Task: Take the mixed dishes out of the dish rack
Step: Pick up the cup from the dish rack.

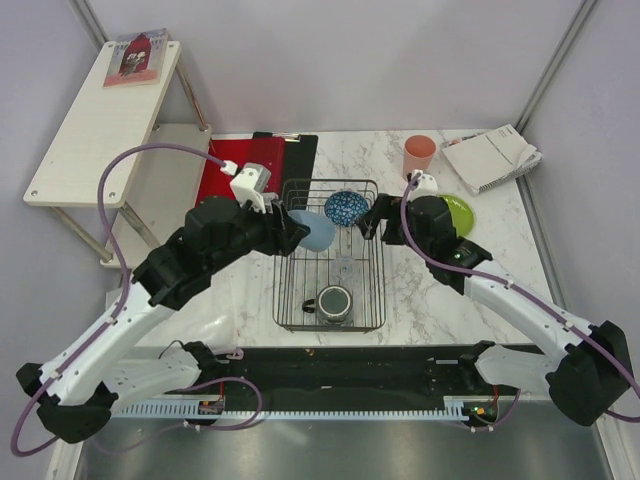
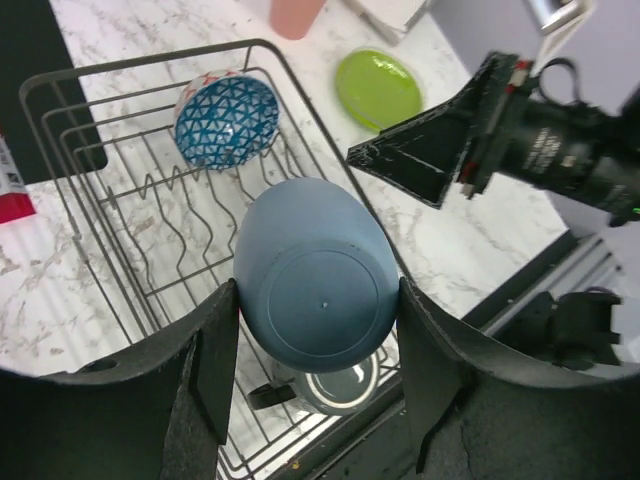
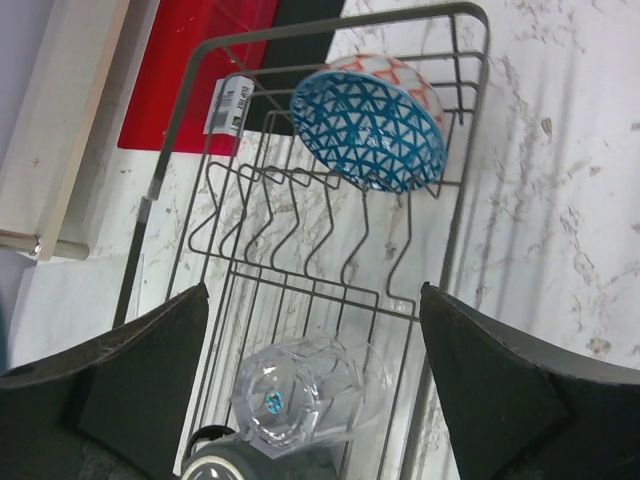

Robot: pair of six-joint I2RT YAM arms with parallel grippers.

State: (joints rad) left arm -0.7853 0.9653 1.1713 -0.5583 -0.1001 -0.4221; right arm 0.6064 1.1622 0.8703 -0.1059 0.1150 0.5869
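Observation:
The black wire dish rack (image 1: 283,300) stands mid-table. My left gripper (image 1: 297,232) is shut on a blue-grey cup (image 2: 312,275), held above the rack's left side with its base toward the wrist camera. In the rack, a blue patterned bowl (image 1: 346,207) leans at the far end, a clear glass (image 3: 310,395) stands upside down in the middle, and a dark grey mug (image 1: 335,303) sits at the near end. My right gripper (image 3: 315,290) hangs open over the rack's right side, near the blue bowl. A lime-green plate (image 1: 462,212) and a salmon-pink cup (image 1: 420,152) rest on the table to the right.
A red clipboard (image 1: 232,165) lies at the rack's far left. A white shelf (image 1: 100,120) with a book (image 1: 138,55) stands beyond the table's left edge. A stack of papers (image 1: 490,158) sits at the back right.

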